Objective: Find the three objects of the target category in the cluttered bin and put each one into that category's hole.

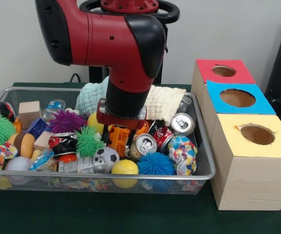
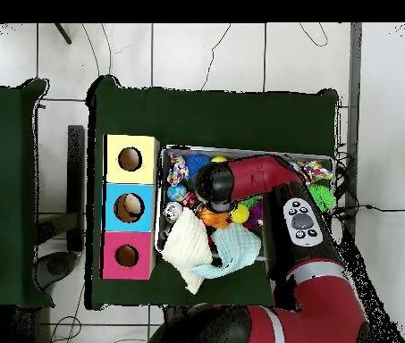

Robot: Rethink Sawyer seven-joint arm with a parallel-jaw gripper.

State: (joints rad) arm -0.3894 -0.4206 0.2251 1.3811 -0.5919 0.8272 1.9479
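Down in the basket (image 1: 205,171), gripper (image 1: 119,140) open around an orange toy (image 1: 117,139), silver can (image 1: 144,145) just to my left.

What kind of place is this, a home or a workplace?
Most likely a robotics lab or test room, not a home. A red arm reaches into a wire bin packed with toys and cans, three wooden boxes with coloured tops and holes stand beside it, and cables run over the tiled floor.
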